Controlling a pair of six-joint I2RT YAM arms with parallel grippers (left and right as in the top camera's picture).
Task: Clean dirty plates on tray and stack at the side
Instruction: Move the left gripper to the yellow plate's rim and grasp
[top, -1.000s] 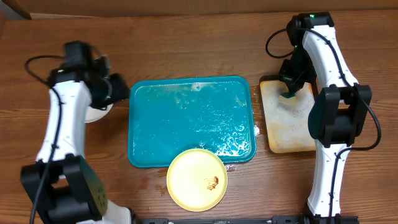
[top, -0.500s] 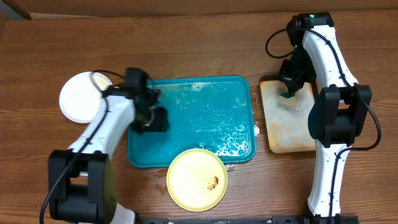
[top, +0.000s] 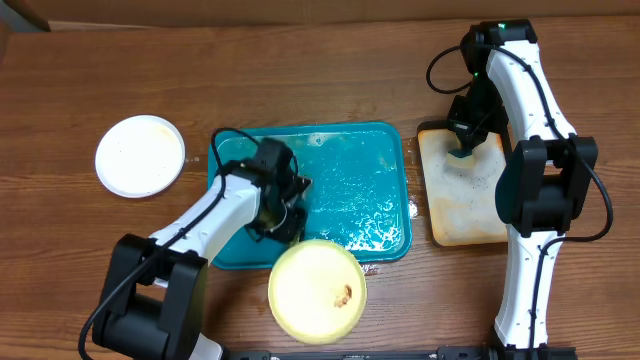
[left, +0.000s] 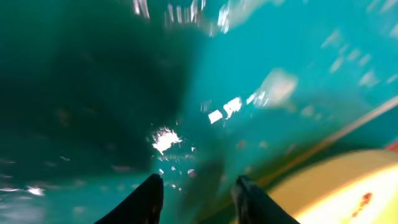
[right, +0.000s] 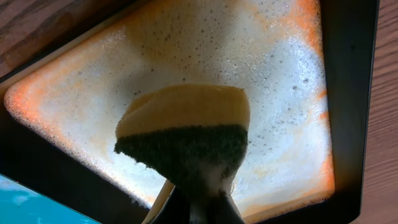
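Observation:
The wet teal tray (top: 350, 160) lies mid-table. A pale yellow-green plate (top: 317, 288) with a brown smear rests at its front edge, partly over the rim. A white plate (top: 140, 155) lies on the wood at the far left. My left gripper (top: 283, 222) is open and empty, low over the tray's front left part, just behind the yellow-green plate; in the left wrist view its fingers (left: 198, 193) frame wet tray (left: 93, 93) with the plate (left: 336, 193) at lower right. My right gripper (top: 466, 140) is shut on a yellow-and-green sponge (right: 186, 134) over the soapy tan tray (right: 280, 62).
The small black-rimmed tan tray (top: 465, 195), foamy, sits right of the teal tray. Water droplets lie on the wood by the teal tray's front right corner. The right arm's base stands at the front right.
My left arm left the white plate at the far left and swept right and forward across the teal tray to the yellow-green plate. The right arm has not moved.

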